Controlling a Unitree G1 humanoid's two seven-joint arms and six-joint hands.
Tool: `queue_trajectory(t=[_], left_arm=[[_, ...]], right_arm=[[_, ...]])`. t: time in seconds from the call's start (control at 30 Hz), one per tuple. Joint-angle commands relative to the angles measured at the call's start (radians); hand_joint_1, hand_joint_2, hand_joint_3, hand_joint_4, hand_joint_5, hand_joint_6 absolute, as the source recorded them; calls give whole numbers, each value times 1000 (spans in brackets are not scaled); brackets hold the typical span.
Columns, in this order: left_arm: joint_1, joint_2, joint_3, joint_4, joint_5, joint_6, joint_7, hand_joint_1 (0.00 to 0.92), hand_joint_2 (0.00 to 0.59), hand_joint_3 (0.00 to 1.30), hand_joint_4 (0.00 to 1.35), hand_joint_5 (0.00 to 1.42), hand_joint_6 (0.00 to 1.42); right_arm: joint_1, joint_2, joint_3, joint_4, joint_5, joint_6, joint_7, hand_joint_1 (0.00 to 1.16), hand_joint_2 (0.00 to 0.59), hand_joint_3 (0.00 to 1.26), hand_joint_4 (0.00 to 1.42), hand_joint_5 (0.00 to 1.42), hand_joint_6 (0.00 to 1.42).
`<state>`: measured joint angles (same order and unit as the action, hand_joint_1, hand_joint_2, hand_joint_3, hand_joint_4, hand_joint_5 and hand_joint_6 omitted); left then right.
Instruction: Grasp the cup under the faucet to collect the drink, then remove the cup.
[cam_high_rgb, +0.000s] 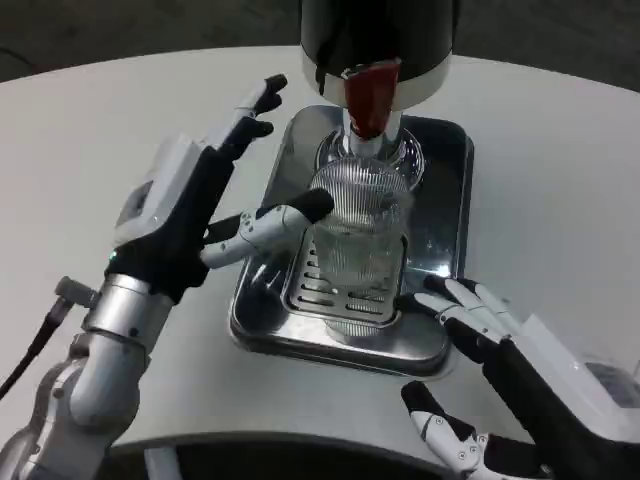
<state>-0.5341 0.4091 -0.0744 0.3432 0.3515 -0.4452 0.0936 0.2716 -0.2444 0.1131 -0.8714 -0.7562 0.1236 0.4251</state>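
Under the red faucet (368, 98), the ribbed clear cup (358, 240) stands ungripped between both spread hands.

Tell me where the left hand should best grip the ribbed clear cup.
Probably around the ribbed clear cup mid-wall, coming from its left side. It stands upright on the steel drip tray with the red faucet directly over its rim, blocking a top grasp; the open left hand is pulling away on that side.
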Motion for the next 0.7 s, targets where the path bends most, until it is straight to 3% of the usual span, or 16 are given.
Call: queue_trajectory(t=[0.03,0.3,0.7], left_arm=[[40,9,40,-109,-74,28,-70,40,0,110,87,228,199],[87,5,101,-309,-205,90,-179,30,0,165,151,268,257],[82,-12,153,-392,-384,195,-293,19,9,206,198,252,234]], right_arm=[[13,4,-3,-5,7,2,-14,484,506,173,40,0,0],[15,5,-3,-6,8,3,-17,485,506,174,41,0,0],[23,7,-5,-7,12,2,-21,485,506,174,42,0,0]])
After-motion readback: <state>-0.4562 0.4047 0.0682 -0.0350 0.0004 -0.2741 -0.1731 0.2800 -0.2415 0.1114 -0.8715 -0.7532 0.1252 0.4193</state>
